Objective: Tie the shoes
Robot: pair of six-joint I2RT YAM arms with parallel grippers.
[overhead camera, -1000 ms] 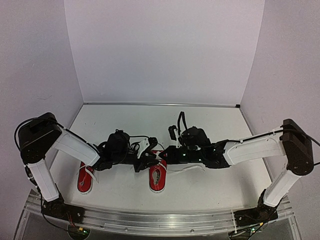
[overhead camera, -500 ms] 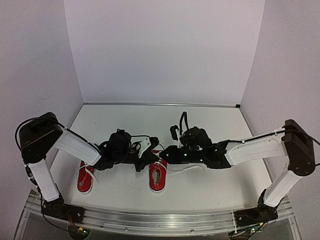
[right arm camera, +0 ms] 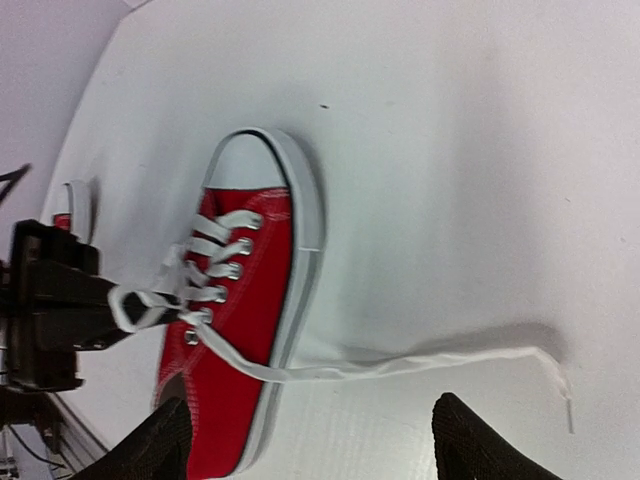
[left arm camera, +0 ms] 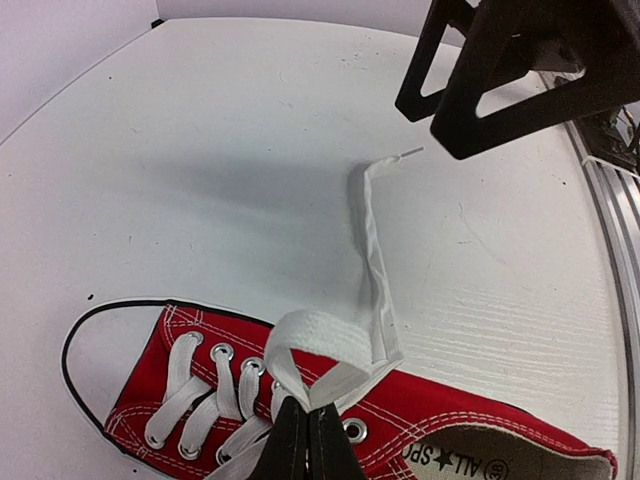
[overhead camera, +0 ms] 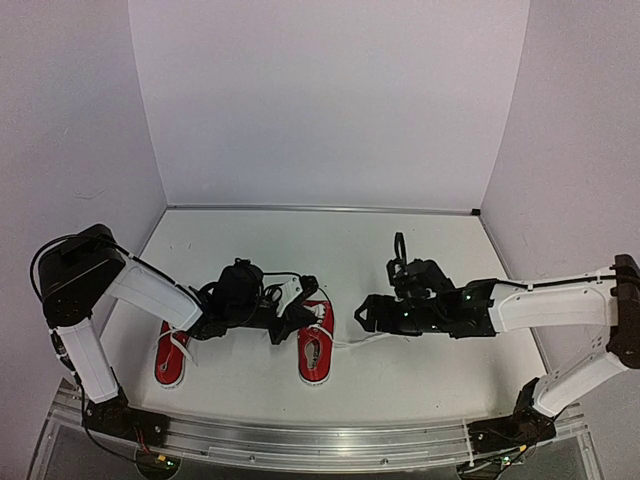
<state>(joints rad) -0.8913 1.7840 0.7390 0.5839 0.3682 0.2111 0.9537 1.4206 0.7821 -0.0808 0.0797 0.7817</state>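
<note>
Two red shoes with white laces lie on the table: one [overhead camera: 170,357] on the left, the other [overhead camera: 316,347] in the middle. My left gripper [left arm camera: 307,412] is shut on a loop of lace [left arm camera: 318,350] above the middle shoe [left arm camera: 250,395]. That shoe's other lace end [right arm camera: 420,362] lies loose on the table, running to the right. My right gripper [right arm camera: 310,445] is open just right of the shoe [right arm camera: 245,300], above the loose lace and holding nothing. From the top view the left gripper [overhead camera: 304,315] hovers over the shoe's tongue and the right gripper [overhead camera: 364,316] is a little apart from it.
White walls close the table [overhead camera: 300,240] at the back and both sides. A metal rail [overhead camera: 320,440] runs along the near edge. The left arm reaches over the left shoe.
My right gripper has opened, dropped the lace end and pulled back to the right. My left gripper has closed on the loop and stayed over the shoe.
</note>
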